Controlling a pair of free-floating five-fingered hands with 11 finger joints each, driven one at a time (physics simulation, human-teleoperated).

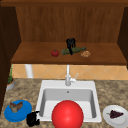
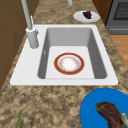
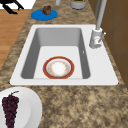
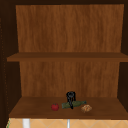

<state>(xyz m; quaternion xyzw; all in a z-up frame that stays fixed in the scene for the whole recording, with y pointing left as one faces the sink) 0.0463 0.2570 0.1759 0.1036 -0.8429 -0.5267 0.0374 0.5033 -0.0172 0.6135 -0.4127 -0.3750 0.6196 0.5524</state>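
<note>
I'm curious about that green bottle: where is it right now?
The green bottle lies on its side on the lower cabinet shelf above the sink, between a red tomato and a brown walnut, with the right hand on it.

We face the sink (image 1: 67, 100) from the front, look closely along it from both sides, and share the shelf (image 4: 32, 107) with the upper view.

A red-rimmed plate (image 3: 58, 67) lies in the sink (image 3: 25, 75), grapes (image 3: 10, 108) on a white plate (image 3: 27, 107) nearby, perhaps meat on the blue plate (image 3: 37, 15).
</note>
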